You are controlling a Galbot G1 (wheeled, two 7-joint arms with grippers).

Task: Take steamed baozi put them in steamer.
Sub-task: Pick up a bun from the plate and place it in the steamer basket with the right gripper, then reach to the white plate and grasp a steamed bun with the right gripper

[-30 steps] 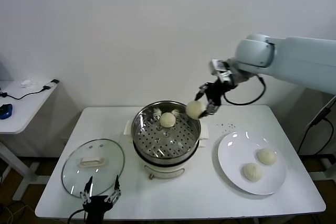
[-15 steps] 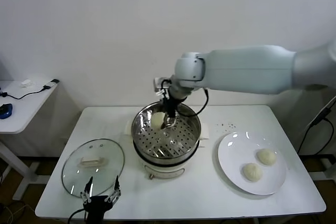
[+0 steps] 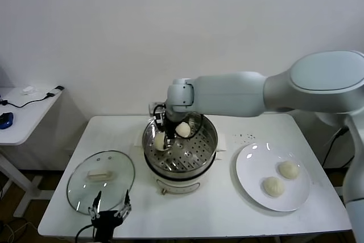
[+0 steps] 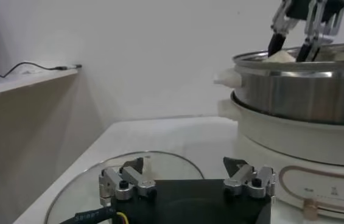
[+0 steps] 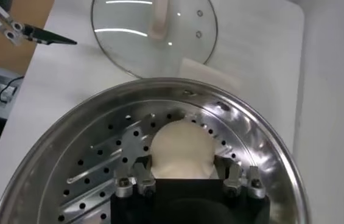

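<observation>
Steel pot: I see the steamer (image 3: 181,151) at the middle of the head frame, on its white base on the worktop (image 3: 227,209)
Right tool (image 3: 165,136): reaching down inside the steamer at its left side, fingers closed around one steamed baozi (image 5: 182,149); in the right wrist frame that bun sits between the fingers on the perforated tray
Second bun (image 3: 182,130): I see it resting in the steamer toward the back, just beside the right tool
Plate (image 3: 248,183): lower right of the head frame, with two more buns, one (image 3: 288,169) farther back and one (image 3: 273,186) nearer
Glass lid (image 3: 100,177): flat on the worktop, lower left of the head frame
Left tool (image 3: 108,213): parked at the bottom edge of the head frame, just by the lid, fingers spread open and holding nothing
</observation>
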